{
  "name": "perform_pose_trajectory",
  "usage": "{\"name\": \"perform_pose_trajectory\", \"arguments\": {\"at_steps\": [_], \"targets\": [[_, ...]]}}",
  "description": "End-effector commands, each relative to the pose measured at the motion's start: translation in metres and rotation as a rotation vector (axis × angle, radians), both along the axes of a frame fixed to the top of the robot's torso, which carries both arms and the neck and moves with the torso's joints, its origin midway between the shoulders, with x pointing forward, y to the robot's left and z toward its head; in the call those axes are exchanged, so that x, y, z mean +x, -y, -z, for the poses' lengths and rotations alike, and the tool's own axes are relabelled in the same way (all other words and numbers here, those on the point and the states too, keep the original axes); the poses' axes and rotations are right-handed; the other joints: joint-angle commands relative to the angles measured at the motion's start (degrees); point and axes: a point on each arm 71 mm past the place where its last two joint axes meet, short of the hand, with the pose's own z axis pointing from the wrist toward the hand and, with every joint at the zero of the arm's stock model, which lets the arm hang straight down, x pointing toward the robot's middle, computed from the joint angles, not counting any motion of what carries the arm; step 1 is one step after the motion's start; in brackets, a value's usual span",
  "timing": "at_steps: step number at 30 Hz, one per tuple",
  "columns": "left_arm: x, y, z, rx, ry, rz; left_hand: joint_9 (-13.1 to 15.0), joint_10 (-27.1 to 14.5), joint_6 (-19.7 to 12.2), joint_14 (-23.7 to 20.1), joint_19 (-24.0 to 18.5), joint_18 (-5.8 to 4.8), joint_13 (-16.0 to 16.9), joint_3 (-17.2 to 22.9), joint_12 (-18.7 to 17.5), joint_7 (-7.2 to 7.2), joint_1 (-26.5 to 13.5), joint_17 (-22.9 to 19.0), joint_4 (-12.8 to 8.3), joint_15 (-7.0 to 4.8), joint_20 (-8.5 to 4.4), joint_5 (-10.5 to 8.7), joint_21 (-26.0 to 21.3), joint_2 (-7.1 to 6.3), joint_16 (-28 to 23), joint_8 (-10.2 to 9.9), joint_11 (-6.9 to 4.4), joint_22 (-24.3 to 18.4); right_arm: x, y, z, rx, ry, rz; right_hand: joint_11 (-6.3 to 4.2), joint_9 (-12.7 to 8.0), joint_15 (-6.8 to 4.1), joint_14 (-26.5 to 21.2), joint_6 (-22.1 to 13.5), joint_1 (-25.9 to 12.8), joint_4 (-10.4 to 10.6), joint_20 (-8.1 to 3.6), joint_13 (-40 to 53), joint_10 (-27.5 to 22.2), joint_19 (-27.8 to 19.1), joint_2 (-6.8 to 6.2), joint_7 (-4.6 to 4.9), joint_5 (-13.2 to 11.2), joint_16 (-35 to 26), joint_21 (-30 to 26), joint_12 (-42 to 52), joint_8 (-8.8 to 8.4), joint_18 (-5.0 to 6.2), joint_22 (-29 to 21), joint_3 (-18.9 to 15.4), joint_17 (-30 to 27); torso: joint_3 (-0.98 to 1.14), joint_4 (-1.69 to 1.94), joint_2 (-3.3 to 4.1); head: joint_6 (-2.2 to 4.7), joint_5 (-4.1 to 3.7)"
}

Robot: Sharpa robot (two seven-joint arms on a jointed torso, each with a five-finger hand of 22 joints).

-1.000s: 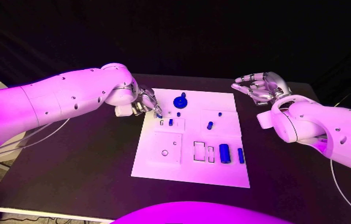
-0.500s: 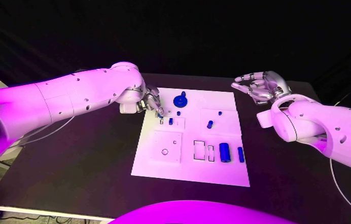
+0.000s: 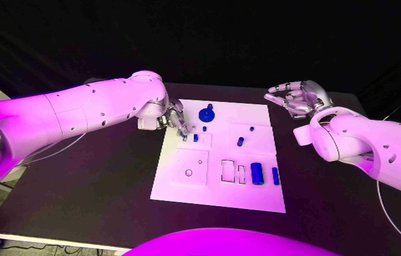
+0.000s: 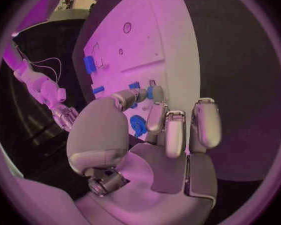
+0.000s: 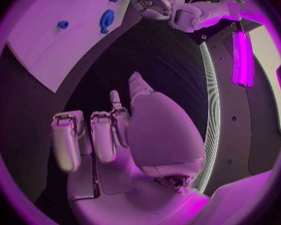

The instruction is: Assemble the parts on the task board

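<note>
Task board (image 3: pixel 219 192) lies white in the middle of the black table (image 3: pixel 100 198). Nearest the robot on it, two blue parts, a thick block (image 3: pixel 257 174) and a thin bar (image 3: pixel 275 176), lie beside empty rectangular slots. Farther up, a small blue peg (image 3: pixel 240 142) stands apart, and a round blue piece (image 3: pixel 206 114) sits near the far edge. The left hand (image 3: pixel 171 119) reaches over the board's left far corner, thumb and a fingertip pinching a small blue part (image 4: pixel 149 92) just above the board. To seat it well, I judge the hand should keep the part upright, line it over its hole, then press straight down. The right hand (image 3: pixel 294 99) hovers off the board, fingers loosely curled, holding nothing.
</note>
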Motion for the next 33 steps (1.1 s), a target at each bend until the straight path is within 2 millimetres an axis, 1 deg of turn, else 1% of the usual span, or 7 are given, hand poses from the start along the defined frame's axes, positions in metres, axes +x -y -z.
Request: {"name": "perform_pose_trajectory", "arguments": {"at_steps": [1,3,7,16,22,33], "targets": [[-0.0016,0.0025,0.0005,0.012,-0.011,0.014,-0.03,0.31,0.61,5.61,0.21,-0.65,-0.04,11.87,0.14,-0.28,0.14,13.88,-12.23,-0.42,-0.22,0.24,0.22,0.32,0.18,-0.38,0.04,5.09,-0.0004,-0.0019,-0.0006,-0.002,0.011,-0.018,-0.17,0.05,-0.3,4.48,-0.42,0.19,-0.09,-0.15,7.83,0.05,4.9,-0.02,-0.11,0.11,-0.39,-0.25,-0.19,0.18,0.18,14.08,-0.31,8.93,-0.03,-0.01,0.0,0.04,0.05],[-0.002,0.003,0.0005,0.012,-0.01,0.014,-0.03,0.26,0.62,5.59,0.16,-0.63,-0.15,11.86,0.07,-0.28,0.14,13.82,-12.23,-0.42,-0.22,0.29,0.18,0.33,0.16,-0.39,0.04,5.05,-0.0003,-0.0019,-0.0006,-0.003,0.011,-0.018,-0.17,0.05,-0.3,4.48,-0.42,0.19,-0.09,-0.15,7.83,0.05,4.9,-0.02,-0.11,0.11,-0.39,-0.25,-0.19,0.18,0.18,14.08,-0.31,8.93,-0.05,0.0,0.02,0.01,0.03],[-0.0027,0.0039,0.0006,0.012,-0.008,0.014,-0.03,0.26,0.62,5.59,0.16,-0.63,-0.15,11.86,0.07,-0.28,0.14,13.82,-12.23,-0.42,-0.22,0.29,0.18,0.33,0.16,-0.39,0.04,5.05,-0.0003,-0.0021,-0.0006,-0.002,0.011,-0.019,-0.17,0.05,-0.3,4.48,-0.42,0.19,-0.09,-0.15,7.83,0.05,4.9,-0.02,-0.11,0.11,-0.39,-0.25,-0.19,0.18,0.18,14.08,-0.31,8.93,-0.02,0.01,0.02,0.16,0.1],[-0.0049,0.0053,0.0038,0.009,-0.006,0.013,-0.04,0.25,0.64,5.58,0.18,-0.64,-0.17,11.83,0.06,-0.27,0.12,13.79,-12.21,-0.42,-0.23,0.39,0.2,0.36,0.14,-0.41,0.05,5.07,-0.0003,-0.0021,-0.0005,-0.002,0.01,-0.019,-0.17,0.05,-0.3,4.48,-0.42,0.19,-0.09,-0.15,7.83,0.05,4.9,-0.02,-0.11,0.11,-0.39,-0.25,-0.19,0.18,0.18,14.08,-0.31,8.93,-0.02,-0.06,0.01,0.02,0.05],[-0.0074,0.0068,0.0058,0.01,-0.015,0.022,-0.04,0.25,0.64,5.58,0.18,-0.64,-0.17,11.83,0.06,-0.27,0.12,13.79,-12.21,-0.42,-0.23,0.39,0.2,0.36,0.14,-0.41,0.05,5.07,-0.0002,-0.0017,-0.0005,-0.003,0.01,-0.018,-0.17,0.05,-0.3,4.48,-0.42,0.19,-0.09,-0.15,7.83,0.05,4.9,-0.02,-0.11,0.11,-0.39,-0.25,-0.19,0.18,0.18,14.08,-0.31,8.93,-0.01,-0.03,0.0,-0.06,0.04],[-0.0084,0.0072,0.0068,0.015,-0.011,0.026,-0.05,0.31,0.66,5.58,0.16,-0.63,-0.05,11.79,0.11,-0.28,0.1,13.8,-12.2,-0.43,-0.24,0.5,0.18,0.38,0.15,-0.44,0.04,5.06,-0.0001,-0.0019,-0.0005,-0.003,0.01,-0.018,-0.17,0.05,-0.3,4.48,-0.42,0.19,-0.09,-0.15,7.83,0.05,4.9,-0.02,-0.11,0.11,-0.39,-0.25,-0.19,0.18,0.18,14.08,-0.31,8.93,-0.02,-0.02,-0.01,-0.01,0.04]]}}
